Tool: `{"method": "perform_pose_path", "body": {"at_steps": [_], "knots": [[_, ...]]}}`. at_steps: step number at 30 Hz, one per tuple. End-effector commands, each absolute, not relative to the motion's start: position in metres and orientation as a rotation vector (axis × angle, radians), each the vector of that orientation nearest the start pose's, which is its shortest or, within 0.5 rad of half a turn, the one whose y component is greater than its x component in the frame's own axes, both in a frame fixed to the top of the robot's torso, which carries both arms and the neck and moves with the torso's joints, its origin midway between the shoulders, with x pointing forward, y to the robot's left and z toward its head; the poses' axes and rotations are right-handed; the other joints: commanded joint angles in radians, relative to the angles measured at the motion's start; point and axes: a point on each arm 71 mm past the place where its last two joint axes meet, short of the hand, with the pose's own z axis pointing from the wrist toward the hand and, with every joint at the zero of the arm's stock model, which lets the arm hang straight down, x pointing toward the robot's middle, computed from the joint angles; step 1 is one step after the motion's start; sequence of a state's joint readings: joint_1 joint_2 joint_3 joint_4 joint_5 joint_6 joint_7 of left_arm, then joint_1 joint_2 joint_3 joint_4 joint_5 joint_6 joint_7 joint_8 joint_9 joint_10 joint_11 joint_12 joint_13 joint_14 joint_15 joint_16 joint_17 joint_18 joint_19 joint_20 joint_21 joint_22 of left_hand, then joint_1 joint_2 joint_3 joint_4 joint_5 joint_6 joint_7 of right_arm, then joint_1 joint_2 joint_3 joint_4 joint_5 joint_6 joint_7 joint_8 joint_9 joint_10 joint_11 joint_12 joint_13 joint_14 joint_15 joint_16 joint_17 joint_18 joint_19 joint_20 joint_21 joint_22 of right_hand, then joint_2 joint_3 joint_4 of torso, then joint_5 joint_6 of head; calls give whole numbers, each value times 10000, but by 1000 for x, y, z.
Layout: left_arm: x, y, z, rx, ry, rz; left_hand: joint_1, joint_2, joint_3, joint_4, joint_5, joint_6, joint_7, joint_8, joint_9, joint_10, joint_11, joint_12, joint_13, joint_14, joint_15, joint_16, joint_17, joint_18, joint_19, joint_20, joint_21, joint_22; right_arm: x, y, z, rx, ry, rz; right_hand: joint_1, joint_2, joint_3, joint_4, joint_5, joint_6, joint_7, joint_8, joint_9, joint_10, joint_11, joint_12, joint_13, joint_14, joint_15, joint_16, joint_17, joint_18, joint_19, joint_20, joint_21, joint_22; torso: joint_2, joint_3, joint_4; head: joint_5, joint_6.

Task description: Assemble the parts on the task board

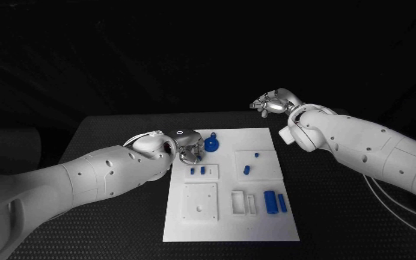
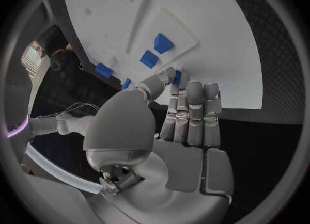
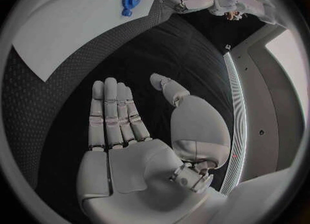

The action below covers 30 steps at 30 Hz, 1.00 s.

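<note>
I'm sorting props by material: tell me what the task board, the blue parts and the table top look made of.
Task board: matte white, probably plastic, with moulded recesses. Blue parts: smooth, uniformly coloured, likely plastic. Table top: black with a fine dimpled texture, possibly a rubber or foam mat.

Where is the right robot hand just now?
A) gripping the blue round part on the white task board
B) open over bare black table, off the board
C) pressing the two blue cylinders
B: the right robot hand hovers part open with its four fingers close together, holding nothing, above the black table beside the white task board.
</note>
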State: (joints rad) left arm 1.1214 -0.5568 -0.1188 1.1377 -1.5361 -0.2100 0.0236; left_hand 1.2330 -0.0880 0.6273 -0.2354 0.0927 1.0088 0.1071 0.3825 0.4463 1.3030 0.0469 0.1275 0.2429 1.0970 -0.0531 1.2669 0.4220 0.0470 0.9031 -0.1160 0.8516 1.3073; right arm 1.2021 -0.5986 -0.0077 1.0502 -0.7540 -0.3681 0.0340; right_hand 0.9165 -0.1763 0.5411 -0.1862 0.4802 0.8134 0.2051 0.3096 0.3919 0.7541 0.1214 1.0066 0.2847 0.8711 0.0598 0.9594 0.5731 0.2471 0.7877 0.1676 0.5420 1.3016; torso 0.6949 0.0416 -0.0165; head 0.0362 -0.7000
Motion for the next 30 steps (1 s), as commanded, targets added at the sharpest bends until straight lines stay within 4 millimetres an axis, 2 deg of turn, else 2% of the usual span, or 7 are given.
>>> {"method": "perform_pose_path", "body": {"at_steps": [1, 19, 30], "knots": [[503, 150, -288, 3991, 19043, -6300, -16, 83, 25, -17, 39, 83, -24, 20, 7, 60, 8, 7, 19, 10, -94, -8, -2, 119, 7, -417, 70, 196, 570, -226, -202, 5927, 16292, 8440, -60, 19, -13, -48, 49, -71, -20, 41, -14, -49, -7, 43, -17, -64, -12, 58, -17, 147, 18, 71, -58, 10, -1, 0, -1, -12, -10], [499, 151, -289, 3861, 18771, -6472, -42, 5, 1, -82, 59, 68, -10, -47, -3, 113, -11, -42, 34, 46, -115, 114, 66, 112, 29, -442, 130, 211, 569, -226, -203, 5936, 16308, 8433, -64, 23, -13, -48, 48, -70, -20, 43, -16, -48, -7, 50, -27, -65, -12, 62, -22, 147, 21, 71, -63, 17, -4, -6, 1, -7, -11], [500, 152, -289, 3686, 18796, -6423, -22, -198, -3, -125, 6, -603, 256, -466, -141, -37, 68, -228, 12, -42, -42, 175, 104, 124, 16, -401, 165, 204, 569, -226, -203, 5940, 16313, 8429, -67, 23, -15, -48, 48, -70, -19, 44, -18, -48, -7, 54, -33, -67, -11, 65, -26, 147, 21, 71, -67, 21, 0, 5, -6, -8, -15]]}}
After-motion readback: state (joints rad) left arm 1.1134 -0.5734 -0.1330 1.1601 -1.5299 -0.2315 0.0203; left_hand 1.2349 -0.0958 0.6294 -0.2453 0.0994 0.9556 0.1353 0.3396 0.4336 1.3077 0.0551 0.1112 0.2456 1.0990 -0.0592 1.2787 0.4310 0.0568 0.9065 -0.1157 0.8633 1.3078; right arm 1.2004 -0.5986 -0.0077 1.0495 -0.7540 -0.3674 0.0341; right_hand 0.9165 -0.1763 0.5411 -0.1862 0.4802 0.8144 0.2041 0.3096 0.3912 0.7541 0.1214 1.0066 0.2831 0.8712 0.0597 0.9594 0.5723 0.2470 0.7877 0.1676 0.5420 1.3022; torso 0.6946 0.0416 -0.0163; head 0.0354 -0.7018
